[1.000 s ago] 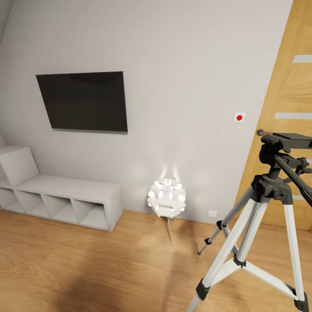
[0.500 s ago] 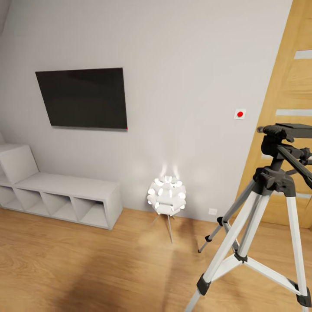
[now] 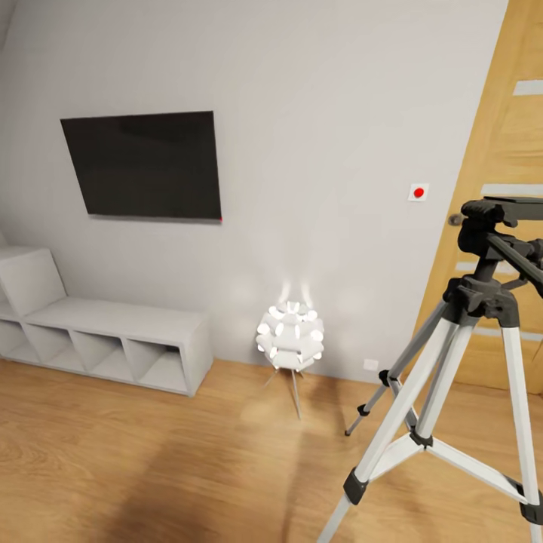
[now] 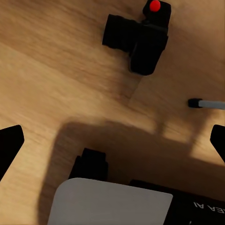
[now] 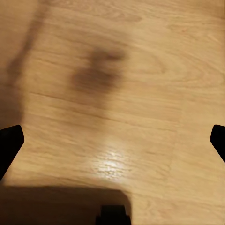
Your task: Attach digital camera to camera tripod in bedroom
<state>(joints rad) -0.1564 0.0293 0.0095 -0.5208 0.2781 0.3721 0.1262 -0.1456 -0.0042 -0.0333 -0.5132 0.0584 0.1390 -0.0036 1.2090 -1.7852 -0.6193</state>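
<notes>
Wood floor (image 4: 56, 61) is carrying the digital camera (image 4: 138, 40); the left gripper (image 4: 112, 140), spread wide and empty, is needing a centred descent onto it.

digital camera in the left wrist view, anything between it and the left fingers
Nothing visible does. The digital camera lies on bare wood floor, and the open left gripper has only floor ahead of its fingers. A tripod foot sits off to one side.
</notes>
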